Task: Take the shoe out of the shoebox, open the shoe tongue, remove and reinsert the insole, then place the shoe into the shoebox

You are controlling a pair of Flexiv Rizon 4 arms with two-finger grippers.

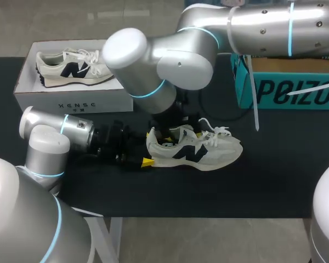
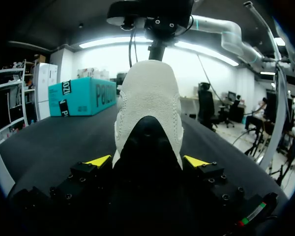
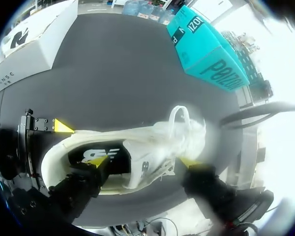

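Two shoes show. A spare shoe [image 1: 71,68] lies in the white shoebox [image 1: 71,101] at the frame's upper left. The shoe [image 1: 194,150] stands upright on the black bench [image 1: 208,192] at the centre, toe to the right. The left tool [image 2: 147,161] clasps its heel, both yellow tips pressed to the heel's sides. The right tool [image 3: 145,164] hangs over the shoe with its fingers spread wide. One tip is down in the opening on the insole [image 3: 96,153], the other outside by the laces [image 3: 187,130], gripping nothing.

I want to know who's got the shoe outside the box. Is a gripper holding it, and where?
The left gripper holds the shoe by its heel, one finger on each side. The right gripper does not grip it.
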